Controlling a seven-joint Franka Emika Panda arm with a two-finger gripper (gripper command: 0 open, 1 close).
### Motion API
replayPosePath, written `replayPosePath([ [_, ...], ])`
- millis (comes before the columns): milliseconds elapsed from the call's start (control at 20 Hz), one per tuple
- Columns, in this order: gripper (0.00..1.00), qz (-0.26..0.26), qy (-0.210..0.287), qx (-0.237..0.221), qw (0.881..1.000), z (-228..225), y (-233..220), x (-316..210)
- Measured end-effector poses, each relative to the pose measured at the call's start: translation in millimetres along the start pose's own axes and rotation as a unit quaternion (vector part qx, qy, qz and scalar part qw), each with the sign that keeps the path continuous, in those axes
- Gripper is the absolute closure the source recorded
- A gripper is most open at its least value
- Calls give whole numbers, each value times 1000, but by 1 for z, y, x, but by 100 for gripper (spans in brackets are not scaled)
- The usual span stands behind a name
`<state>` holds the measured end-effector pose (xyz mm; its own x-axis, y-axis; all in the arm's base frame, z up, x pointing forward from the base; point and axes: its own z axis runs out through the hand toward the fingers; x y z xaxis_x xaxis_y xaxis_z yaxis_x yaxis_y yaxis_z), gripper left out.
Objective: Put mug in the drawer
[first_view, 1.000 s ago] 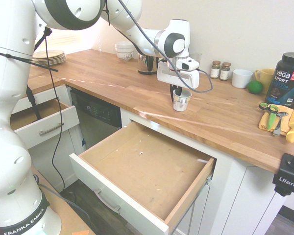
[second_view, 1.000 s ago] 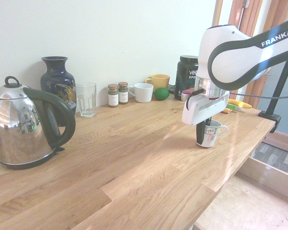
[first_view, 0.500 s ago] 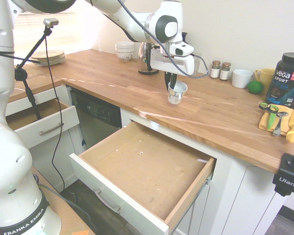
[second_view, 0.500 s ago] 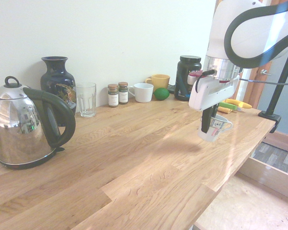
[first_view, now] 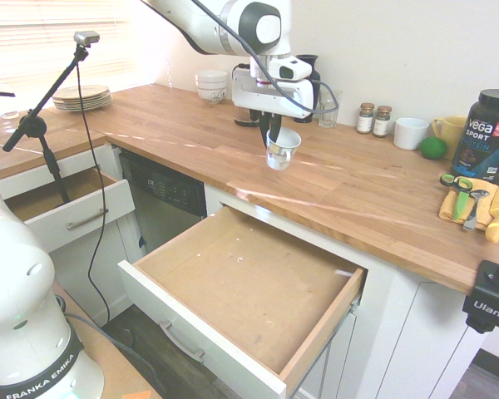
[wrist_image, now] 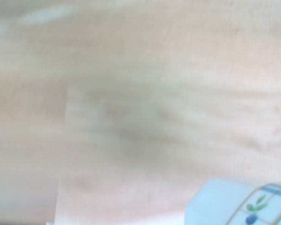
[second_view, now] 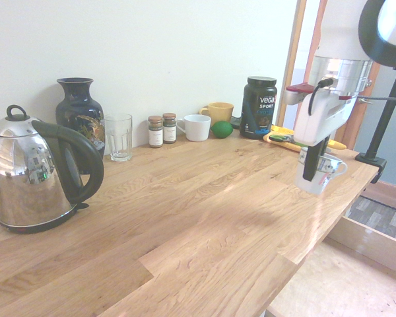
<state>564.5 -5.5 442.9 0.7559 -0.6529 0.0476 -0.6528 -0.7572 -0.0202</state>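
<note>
Since the mug hangs clear of the wood: carry stage, by my judgement; lifting looks finished and the travel toward the drawer is what remains
End effector (first_view: 272,140): clamped on the mug's rim, one finger inside the cup and one outside; this pinch on the wall spares any need for the handle
Mug (first_view: 281,150): in the air above the table (first_view: 374,195), tilted a little off upright, touching nothing but the fingers; in the second exterior view (second_view: 319,174) its handle points to the right; the wrist view shows a blurred white corner with a small leaf print (wrist_image: 239,206)
Drawer (first_view: 241,283): pulled wide open below the table's front edge, wooden floor bare, bar handle (first_view: 181,342) on its white front; open so the cup can go straight down into it
Gap to cover: the mug sits over the table, back from the edge; the drawer lies forward and lower, so the move needs an outward sweep, then a descent
Risk: the rim pinch on a tilted cup could slip if the arm swings fast; the table's edge is the thing to clear
Bystanders: kettle (second_view: 33,175), vase (second_view: 80,112), glass (second_view: 119,137), all well apart from the path
</note>
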Motion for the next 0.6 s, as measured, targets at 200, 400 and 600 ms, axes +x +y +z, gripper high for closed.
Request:
replayPosePath([
  [200, 100, 7, -8, -3, 1000, 5, 35, -19],
  [400, 100, 21, -12, -5, 1000, 22, 69, -36],
  [600, 100, 30, -20, -9, 999, 46, 98, -59],
])
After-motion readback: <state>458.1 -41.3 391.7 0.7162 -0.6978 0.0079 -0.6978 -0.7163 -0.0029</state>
